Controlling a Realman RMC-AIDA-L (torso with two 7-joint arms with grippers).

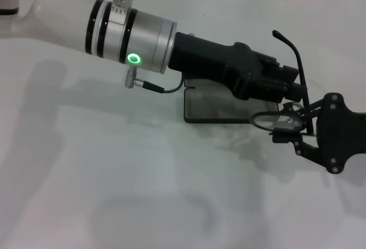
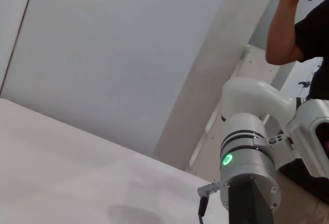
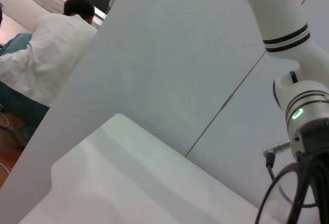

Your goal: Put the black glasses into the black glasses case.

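White tabletop [image 1: 114,192] filled the head view, with a wall panel behind it. From the left, the left arm [image 1: 131,32] reached across the table, its white and silver wrist showing a lit green ring [image 1: 134,59] and a short cable plugged in just below. Its dark left gripper [image 1: 289,89] hung above the black glasses case [image 1: 217,109], which lay open on the table with its grey lining showing, partly hidden under the arm. Whether those fingers were spread or pressed together, I could not tell.

Further right, the black glasses [image 1: 280,117] were held up off the table, just past the right end of the case, one lens clear to see and one temple arm [image 1: 290,46] sticking up and back. The right gripper [image 1: 291,126] came in from the right edge and was pinching the frame beside that lens.

The wrist views showed mostly wall, the opposite arm, and people standing in the background.
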